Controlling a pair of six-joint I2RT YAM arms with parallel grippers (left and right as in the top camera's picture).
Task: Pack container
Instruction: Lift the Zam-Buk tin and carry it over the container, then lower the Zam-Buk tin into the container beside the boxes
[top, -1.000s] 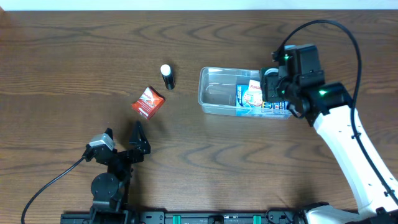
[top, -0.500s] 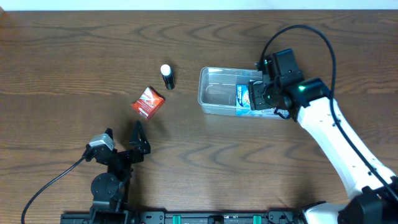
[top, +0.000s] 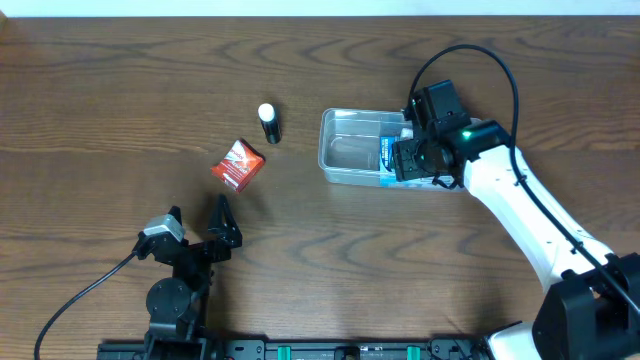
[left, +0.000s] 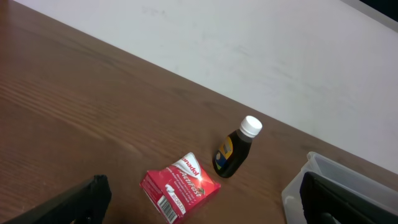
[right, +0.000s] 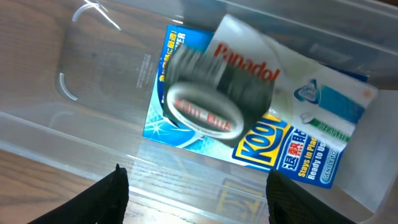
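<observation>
The clear container (top: 348, 152) sits right of the table's middle. My right gripper (top: 416, 160) hovers over its right half, open with nothing between the fingers. In the right wrist view the container (right: 99, 68) holds a blue box (right: 165, 124) and a white Panadol box (right: 311, 99). A blurred dark object with a red and white oval label (right: 208, 102) is over them. My right gripper (right: 199, 205) is above the near wall. A red box (top: 238, 164) and a dark bottle with a white cap (top: 269, 124) lie left of the container. My left gripper (top: 196, 228) rests open near the front edge.
In the left wrist view the red box (left: 180, 186) lies just ahead of my left gripper (left: 199, 214), the bottle (left: 235, 149) beyond it, and a container corner (left: 298, 186) at the right. The right arm's cable loops above the container.
My right gripper has moved left from the container's right end to over its right half, and its jaws have widened a little. The left arm has not moved.
</observation>
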